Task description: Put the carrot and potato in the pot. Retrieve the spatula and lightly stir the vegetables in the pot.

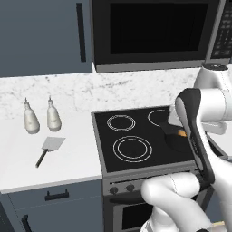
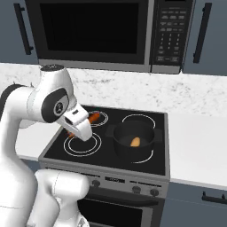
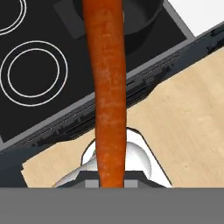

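My gripper [image 2: 82,127] is shut on the carrot [image 2: 94,117], a thin orange root held in the air over the stove's left burners, left of the pot [image 2: 133,141]. In the hand view the carrot [image 3: 107,87] runs up the middle of the picture from the fingertips, with the pot [image 3: 144,24] beyond its far end. The black pot stands on the front right burner, and the tan-orange potato [image 2: 135,142] lies inside it. The spatula [image 1: 50,147], a grey blade on a dark handle, lies on the white counter left of the stove. My forearm hides most of the pot [image 1: 172,139] in the left base view.
Two white bottles [image 1: 31,118] [image 1: 53,116] stand on the counter behind the spatula. The black stove top [image 1: 131,136] has ring burners; a microwave [image 2: 102,33] hangs above it. White counter [image 2: 199,142] stretches right of the stove.
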You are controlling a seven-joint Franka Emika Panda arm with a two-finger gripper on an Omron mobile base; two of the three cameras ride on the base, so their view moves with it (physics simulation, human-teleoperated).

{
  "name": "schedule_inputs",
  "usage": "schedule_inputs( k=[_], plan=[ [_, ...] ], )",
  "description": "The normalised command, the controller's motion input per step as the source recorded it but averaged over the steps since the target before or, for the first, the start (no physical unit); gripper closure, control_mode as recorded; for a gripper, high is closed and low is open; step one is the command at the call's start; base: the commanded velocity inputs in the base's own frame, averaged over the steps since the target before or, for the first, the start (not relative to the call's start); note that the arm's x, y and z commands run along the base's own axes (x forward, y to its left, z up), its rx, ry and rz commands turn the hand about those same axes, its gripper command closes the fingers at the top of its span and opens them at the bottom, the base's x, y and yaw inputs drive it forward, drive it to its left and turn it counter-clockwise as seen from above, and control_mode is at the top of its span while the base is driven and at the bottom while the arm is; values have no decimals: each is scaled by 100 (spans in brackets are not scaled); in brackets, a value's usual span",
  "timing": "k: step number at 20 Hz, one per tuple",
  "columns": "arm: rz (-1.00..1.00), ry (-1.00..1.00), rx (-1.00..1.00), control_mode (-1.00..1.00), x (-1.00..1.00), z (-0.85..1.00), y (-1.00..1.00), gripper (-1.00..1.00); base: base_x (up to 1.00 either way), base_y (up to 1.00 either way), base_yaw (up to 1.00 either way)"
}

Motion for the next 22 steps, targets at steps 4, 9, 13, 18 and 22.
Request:
schedule_inputs(
  k=[4, 9, 13, 18, 22],
  plan=[
    [2, 20, 0, -100, 7, 9, -100, 100, 0, 0, 0],
    [26, 18, -2, -100, 41, -13, -85, 100, 0, 0, 0],
    [32, 28, -9, -100, 51, -55, -24, 100, 0, 0, 0],
    [28, 17, -4, -100, 24, -43, -6, 100, 0, 0, 0],
    [36, 9, 0, -100, 5, -16, -15, 100, 0, 0, 0]
  ],
)
